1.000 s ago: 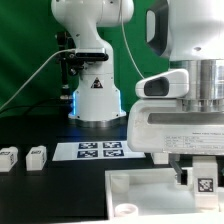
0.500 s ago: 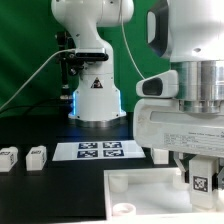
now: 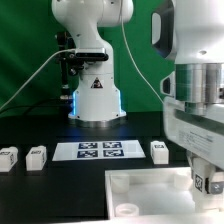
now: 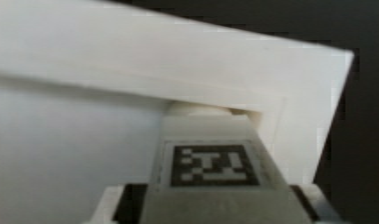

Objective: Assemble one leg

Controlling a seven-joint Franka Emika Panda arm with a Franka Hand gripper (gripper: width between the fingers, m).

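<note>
Hand [image 3: 207,187]: clamped on the leg [image 4: 216,163], above the panel's [image 3: 150,193] corner.
Advice: square leg to that corner, lower straight and slowly.

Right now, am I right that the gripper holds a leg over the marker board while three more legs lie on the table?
Not quite. The exterior view shows the gripper holding the leg over a corner of the white panel, not over the marker board. Three more legs do lie on the table.

the leg [image 4: 212,160] runs off the wrist view's edge; the tool [image 4: 212,203] flanking it is blurred and mostly cut off.
</note>
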